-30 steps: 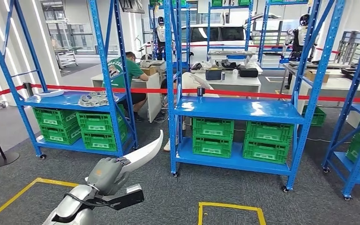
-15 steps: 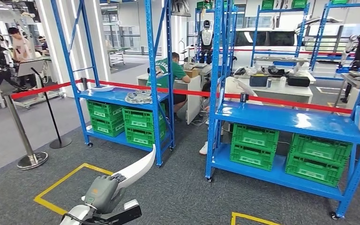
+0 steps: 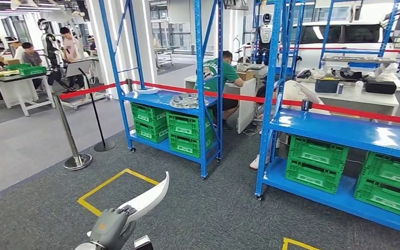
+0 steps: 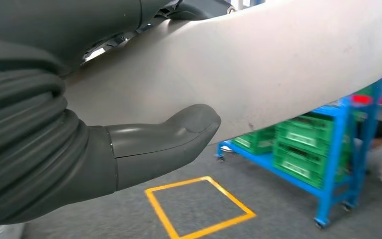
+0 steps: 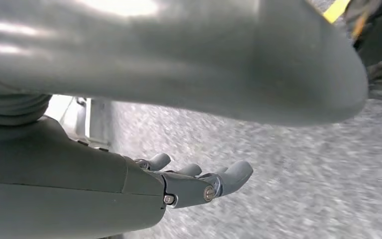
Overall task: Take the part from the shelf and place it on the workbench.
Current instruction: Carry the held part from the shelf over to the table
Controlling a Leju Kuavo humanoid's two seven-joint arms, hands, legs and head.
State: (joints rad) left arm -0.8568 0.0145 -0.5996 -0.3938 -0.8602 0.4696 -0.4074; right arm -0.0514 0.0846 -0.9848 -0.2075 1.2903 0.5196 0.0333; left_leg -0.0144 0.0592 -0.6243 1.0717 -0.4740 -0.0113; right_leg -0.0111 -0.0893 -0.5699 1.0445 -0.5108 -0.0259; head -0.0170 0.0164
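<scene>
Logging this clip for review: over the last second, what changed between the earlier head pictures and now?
The whole scene slid rightward across the head view, so the camera turned left; the shelves themselves did not move. A grey aisle with stanchions and people at a table came into view. The left hand kept its grip on the white curved part, now lower in the picture. The right hand hangs over the carpet, holding nothing.
</scene>
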